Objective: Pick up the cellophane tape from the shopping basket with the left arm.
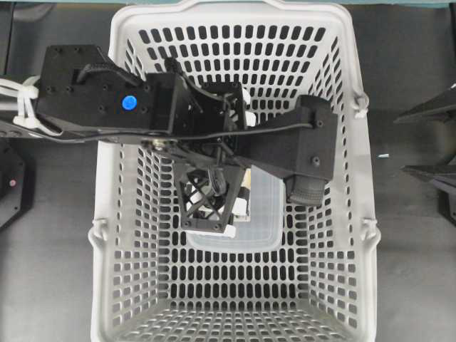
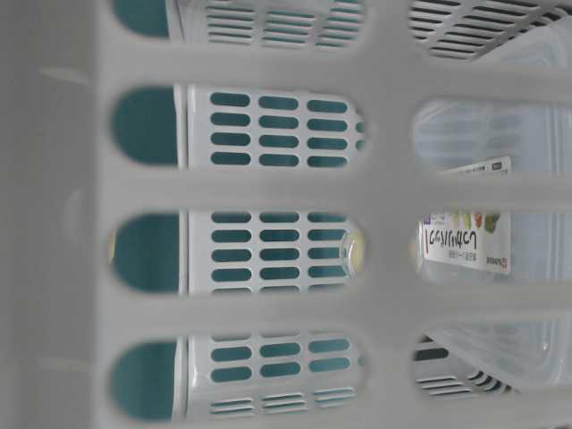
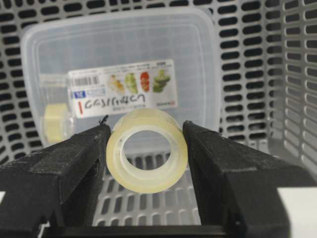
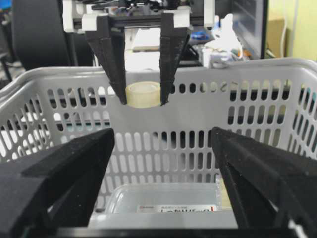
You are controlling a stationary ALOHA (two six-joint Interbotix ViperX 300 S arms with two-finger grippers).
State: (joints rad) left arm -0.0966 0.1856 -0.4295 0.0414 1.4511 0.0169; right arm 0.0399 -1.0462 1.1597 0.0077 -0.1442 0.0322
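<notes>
My left gripper [image 3: 146, 129] is shut on the cellophane tape [image 3: 146, 151], a small yellowish clear roll pinched between the two black fingers. The right wrist view shows it from across the basket: the left gripper [image 4: 142, 96] holds the tape [image 4: 142, 94] up near the level of the shopping basket's rim [image 4: 247, 67]. From overhead the left gripper [image 1: 214, 203] hangs over the middle of the basket [image 1: 114, 214], and the tape is hidden under it. My right gripper [image 4: 163, 148] is open and empty, outside the basket's right wall [image 1: 427, 142].
A big clear rectangular food container [image 3: 119, 44] with a printed label lies on the basket floor below the tape; it also shows from overhead [image 1: 263, 214]. A second yellowish roll [image 3: 54, 121] shows at the container's side. The slotted basket walls [image 3: 247, 74] close in all round.
</notes>
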